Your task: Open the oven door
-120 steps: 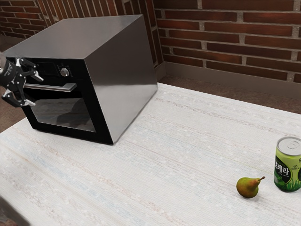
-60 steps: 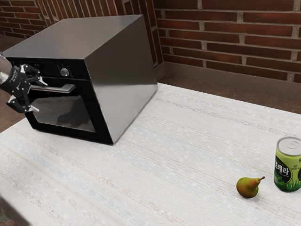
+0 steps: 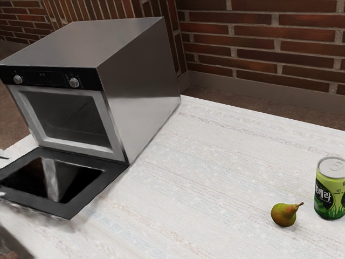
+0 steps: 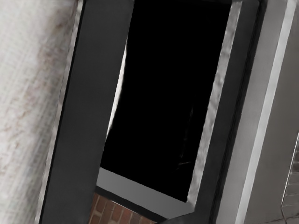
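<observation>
At the exterior view's left edge, my gripper (image 3: 2, 175) is partly in sight, its two fingertips well apart with nothing seen between them. Beside them is the outer end of the oven door (image 3: 89, 195), which hangs folded down and out, nearly level over the tabletop. The oven (image 3: 141, 89) shows its pale front frame and dark cavity. Its handle is hidden. From the hand, the door's dark border (image 4: 91, 93) runs alongside the black glass (image 4: 163, 93), with the oven's grey front frame (image 4: 264, 107) beyond the hinge side.
A green can (image 3: 330, 194) and a pear (image 3: 284, 214) stand near the exterior view's right edge, far from the door. The white-covered table (image 3: 205, 162) extends between them and the oven. A brick wall (image 3: 259, 40) rises behind.
The oven door has swung from shut down to nearly level, uncovering the front frame. My gripper has moved down and toward the exterior view's left, away from the oven's front.
</observation>
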`<act>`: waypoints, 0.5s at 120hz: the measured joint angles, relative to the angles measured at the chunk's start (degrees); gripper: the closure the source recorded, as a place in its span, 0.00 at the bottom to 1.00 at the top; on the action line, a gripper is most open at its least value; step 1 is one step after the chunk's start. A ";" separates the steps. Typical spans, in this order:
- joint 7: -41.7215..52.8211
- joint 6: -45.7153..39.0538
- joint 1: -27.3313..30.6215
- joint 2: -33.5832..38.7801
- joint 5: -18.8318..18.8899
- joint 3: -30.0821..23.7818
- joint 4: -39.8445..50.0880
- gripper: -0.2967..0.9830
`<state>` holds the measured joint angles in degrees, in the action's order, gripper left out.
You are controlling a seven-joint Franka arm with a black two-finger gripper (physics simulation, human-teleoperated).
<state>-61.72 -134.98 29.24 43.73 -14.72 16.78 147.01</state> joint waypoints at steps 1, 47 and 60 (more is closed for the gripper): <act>0.02 -0.14 0.18 0.47 0.09 0.00 0.36 0.23; 3.22 29.23 -30.84 -20.26 18.39 -24.47 -51.03 0.23; 5.89 35.53 -35.45 -27.20 18.92 -23.46 -49.40 0.23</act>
<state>-55.83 -99.45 -6.20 16.53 4.20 -6.68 97.61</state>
